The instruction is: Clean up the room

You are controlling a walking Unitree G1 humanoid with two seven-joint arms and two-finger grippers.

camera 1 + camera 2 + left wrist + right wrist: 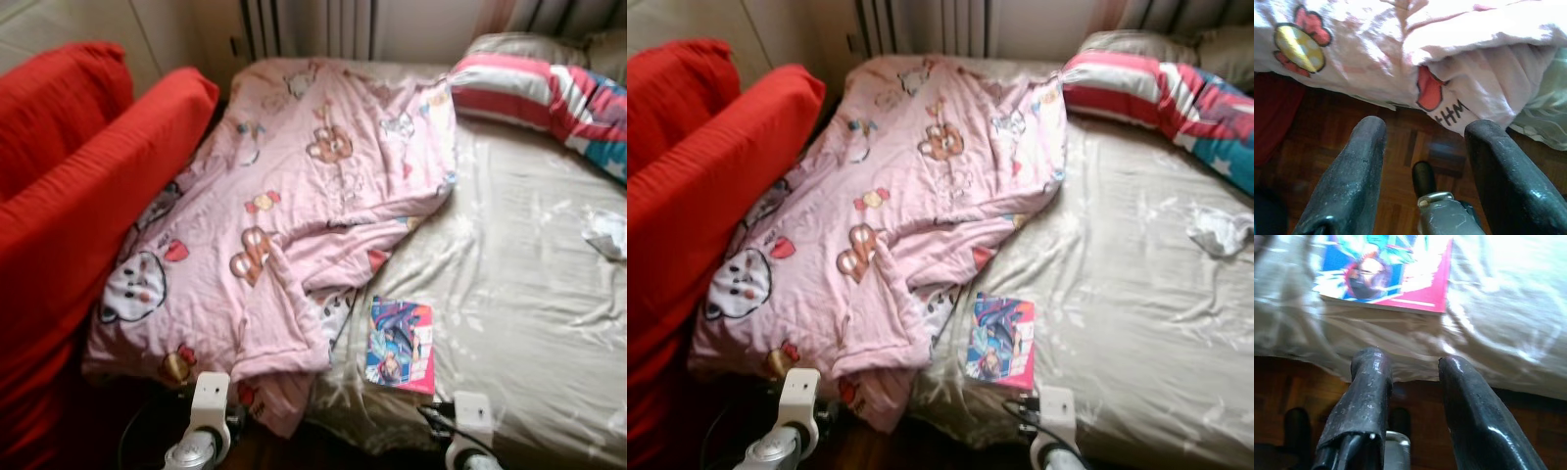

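Note:
A pink cartoon-print blanket (294, 196) lies crumpled across the left half of the bed, one corner hanging over the front edge. A colourful book (400, 345) with a pink border rests on the beige sheet (509, 294) near the front edge. A crumpled white tissue (607, 233) lies at the far right. My left gripper (1422, 132) is open below the blanket's hanging corner (1469, 93), holding nothing. My right gripper (1410, 361) is open just short of the bed edge, in front of the book (1386, 271).
A red sofa (69, 186) stands tight against the bed's left side. A striped pillow (549, 98) lies at the head of the bed on the right. A curtain hangs against the back wall. Wooden floor (1400, 156) lies beneath both grippers.

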